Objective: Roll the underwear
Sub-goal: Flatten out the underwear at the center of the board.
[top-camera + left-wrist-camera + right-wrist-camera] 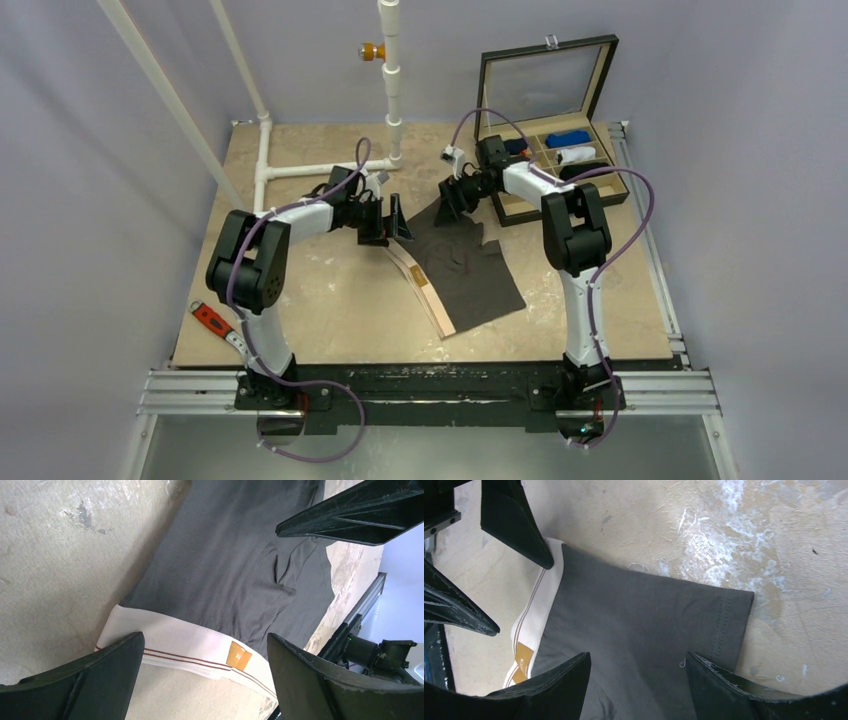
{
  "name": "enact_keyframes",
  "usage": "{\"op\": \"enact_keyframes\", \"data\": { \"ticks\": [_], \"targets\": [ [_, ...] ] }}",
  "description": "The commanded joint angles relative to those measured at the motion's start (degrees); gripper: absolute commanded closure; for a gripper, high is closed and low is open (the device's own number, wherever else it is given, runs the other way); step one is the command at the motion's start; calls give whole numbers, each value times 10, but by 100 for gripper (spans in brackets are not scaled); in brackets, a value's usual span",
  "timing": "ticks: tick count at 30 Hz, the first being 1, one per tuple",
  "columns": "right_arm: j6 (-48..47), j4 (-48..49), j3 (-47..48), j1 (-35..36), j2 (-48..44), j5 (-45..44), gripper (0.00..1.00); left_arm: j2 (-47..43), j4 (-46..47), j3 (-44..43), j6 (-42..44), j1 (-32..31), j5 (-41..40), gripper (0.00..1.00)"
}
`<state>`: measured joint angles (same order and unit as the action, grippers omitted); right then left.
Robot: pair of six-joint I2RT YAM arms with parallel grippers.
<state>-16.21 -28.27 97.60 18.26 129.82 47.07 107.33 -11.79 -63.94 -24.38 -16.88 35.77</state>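
Beige tabletop, underwear spread flat

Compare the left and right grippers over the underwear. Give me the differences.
The left gripper hangs over the pale waistband of the underwear; the right gripper hangs over dark fabric near a leg hem. The left gripper's jaws look spread wider than the right gripper's. Shared: both are open, point down at the flat garment's far end, and neither grips the fabric.
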Motion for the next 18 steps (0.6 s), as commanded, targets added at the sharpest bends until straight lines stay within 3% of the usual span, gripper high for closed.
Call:
{"op": "enact_keyframes", "data": {
  "ticks": [1, 12, 18],
  "targets": [
    [-18, -24, 28, -6, 5, -27, 30, -13, -23, 7, 27, 4, -57, 7],
    [-87, -97, 32, -6, -91, 1, 26, -20, -27, -51, 62, 4, -25, 6],
    [-171, -178, -19, -6, -189, -48, 25, -31, -73, -93, 122, 6, -50, 4]
  ]
}}
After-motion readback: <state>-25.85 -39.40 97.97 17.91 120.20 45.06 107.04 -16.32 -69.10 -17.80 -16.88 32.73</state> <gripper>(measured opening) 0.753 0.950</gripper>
